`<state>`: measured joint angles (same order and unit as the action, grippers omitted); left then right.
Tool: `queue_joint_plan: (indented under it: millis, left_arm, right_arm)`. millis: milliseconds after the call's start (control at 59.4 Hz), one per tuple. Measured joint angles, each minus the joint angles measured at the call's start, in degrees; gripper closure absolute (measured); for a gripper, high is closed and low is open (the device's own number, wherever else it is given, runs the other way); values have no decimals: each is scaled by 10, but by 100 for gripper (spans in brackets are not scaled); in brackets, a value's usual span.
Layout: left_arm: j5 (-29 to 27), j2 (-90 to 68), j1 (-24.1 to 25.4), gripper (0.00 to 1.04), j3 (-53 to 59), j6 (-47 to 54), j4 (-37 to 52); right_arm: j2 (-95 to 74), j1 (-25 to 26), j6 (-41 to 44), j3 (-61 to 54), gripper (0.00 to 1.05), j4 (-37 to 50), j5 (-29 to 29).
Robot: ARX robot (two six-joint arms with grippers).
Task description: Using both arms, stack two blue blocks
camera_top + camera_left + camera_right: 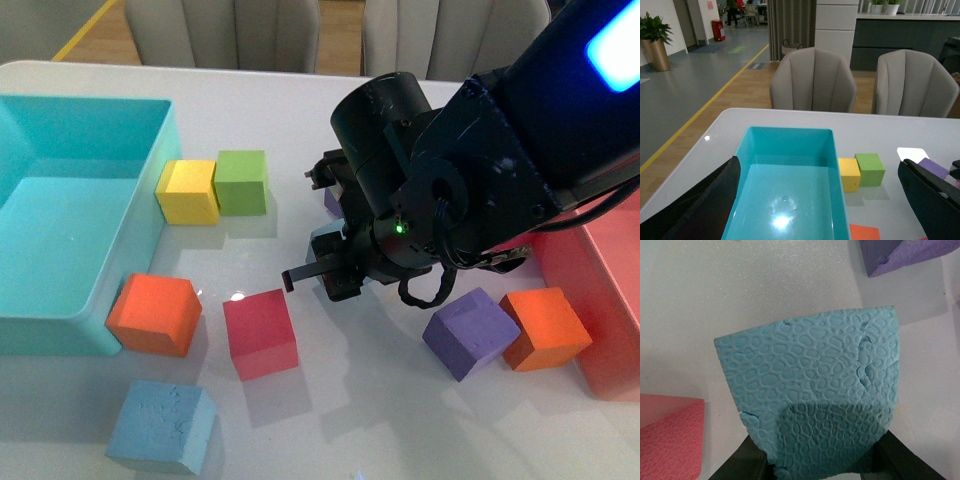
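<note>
— Right claw [822,462], what's your hold?
— You've got it clamped on the first blue block [810,390], fingers [740,467] pressing both sides. Your left claw [819,167] is spread wide, facing the turquoise bin [790,145].
— Where's the second blue block [162,427]?
— At 8 o'clock from your right claw, well apart, near the table's [320,440] front edge.
— Bins?
— Turquoise bin, 9 o'clock: you see only floor and glare. Pink container [600,300], 3 o'clock: inside hidden.
</note>
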<state>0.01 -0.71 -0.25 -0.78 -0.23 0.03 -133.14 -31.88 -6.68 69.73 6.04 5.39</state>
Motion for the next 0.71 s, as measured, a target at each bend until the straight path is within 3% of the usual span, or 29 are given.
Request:
queue_joint_plan:
  millis: [353, 707]
  left_arm:
    - [0, 0, 0, 9, 0, 0, 0]
    - [0, 0, 0, 9, 0, 0, 0]
  right_arm:
    - [-17, 2, 1, 8, 71, 0, 2]
    - [-8, 4, 0, -14, 15, 18, 9]
